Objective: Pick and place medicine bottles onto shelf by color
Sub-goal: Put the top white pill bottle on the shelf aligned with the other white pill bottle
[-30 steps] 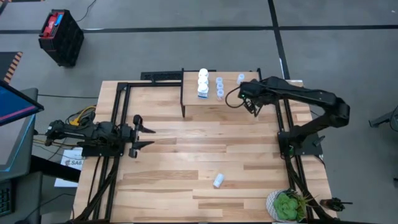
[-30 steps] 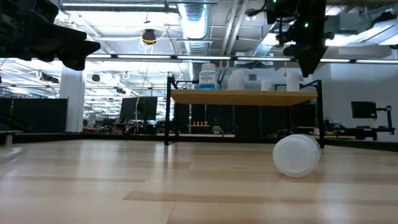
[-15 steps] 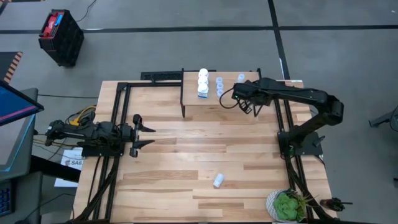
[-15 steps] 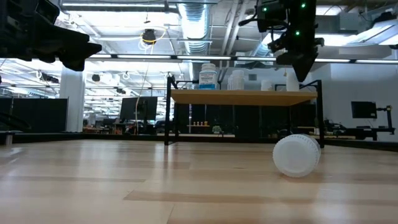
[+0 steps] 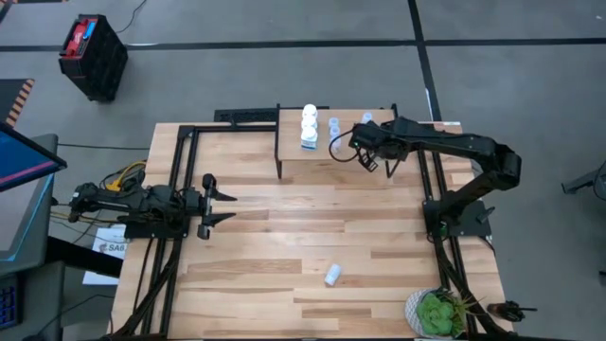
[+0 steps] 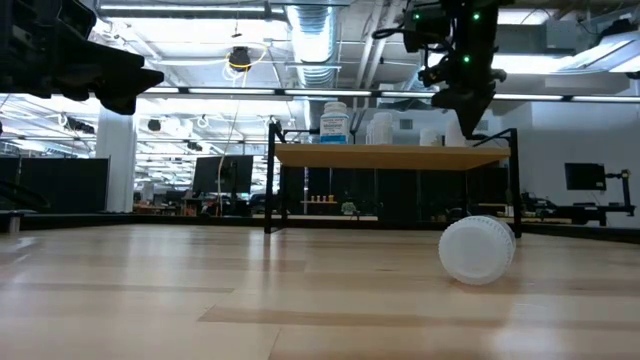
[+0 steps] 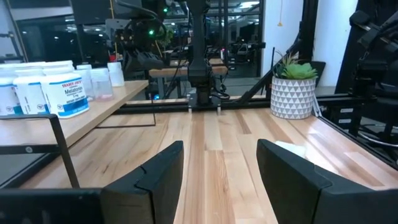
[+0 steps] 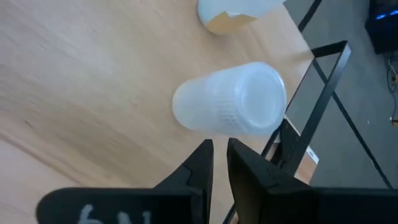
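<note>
The shelf [image 5: 294, 166] stands at the table's far side. On it stand white medicine bottles [image 5: 309, 126] in a row at its left and pale translucent ones [image 5: 333, 123] beside them. My right gripper [image 8: 219, 152] hovers shut above the shelf's right part [image 5: 367, 156], holding nothing. A pale bottle [image 8: 230, 106] stands just beyond its fingertips, apart from them. Another bottle [image 5: 331, 275] lies on its side on the near part of the table [image 6: 477, 250]. My left gripper [image 5: 222, 201] waits open at the table's left [image 7: 221, 168].
A potted plant [image 5: 437, 313] stands at the table's near right corner. A black crate [image 5: 93, 57] sits on the floor beyond the far left. The shelf's thin black legs [image 6: 272, 175] rise from the table. Bare wood [image 5: 284, 237] lies between the arms.
My right gripper has gone toward the table's left above the shelf and sunk a little. The pale bottle by that gripper has shifted a little left; the other bottles on the shelf and the one lying on the table have stayed where they were.
</note>
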Robot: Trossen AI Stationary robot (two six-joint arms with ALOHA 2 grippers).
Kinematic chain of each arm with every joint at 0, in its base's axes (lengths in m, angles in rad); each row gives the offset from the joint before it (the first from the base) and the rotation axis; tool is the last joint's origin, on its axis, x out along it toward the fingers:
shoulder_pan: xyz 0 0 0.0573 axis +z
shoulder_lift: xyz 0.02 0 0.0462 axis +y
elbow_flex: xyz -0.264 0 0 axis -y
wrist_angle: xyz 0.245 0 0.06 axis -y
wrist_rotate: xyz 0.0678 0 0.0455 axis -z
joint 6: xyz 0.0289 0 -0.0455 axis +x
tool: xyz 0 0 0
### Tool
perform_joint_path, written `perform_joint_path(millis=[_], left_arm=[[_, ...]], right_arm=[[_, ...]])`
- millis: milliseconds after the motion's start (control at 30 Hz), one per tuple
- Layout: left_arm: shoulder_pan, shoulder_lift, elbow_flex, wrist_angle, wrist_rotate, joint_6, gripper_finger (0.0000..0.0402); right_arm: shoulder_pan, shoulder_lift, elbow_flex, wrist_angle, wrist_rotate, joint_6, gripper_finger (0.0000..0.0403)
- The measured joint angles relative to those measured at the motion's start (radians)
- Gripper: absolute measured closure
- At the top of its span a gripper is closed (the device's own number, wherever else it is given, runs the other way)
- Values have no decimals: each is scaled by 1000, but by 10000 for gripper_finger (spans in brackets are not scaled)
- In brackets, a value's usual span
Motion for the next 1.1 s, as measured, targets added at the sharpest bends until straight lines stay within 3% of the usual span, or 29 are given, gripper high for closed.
perform_joint_path(millis=[367,800,1100], left_arm=[[0,0,0,0,0,-2,207],[0,0,0,0,0,-2,207],[0,0,0,0,0,1,207]], right_arm=[[0,0,0,-83,-31,40,333],[-55,1,0,-8,-18,39,333],[-58,2,0,119,-71,-73,333]])
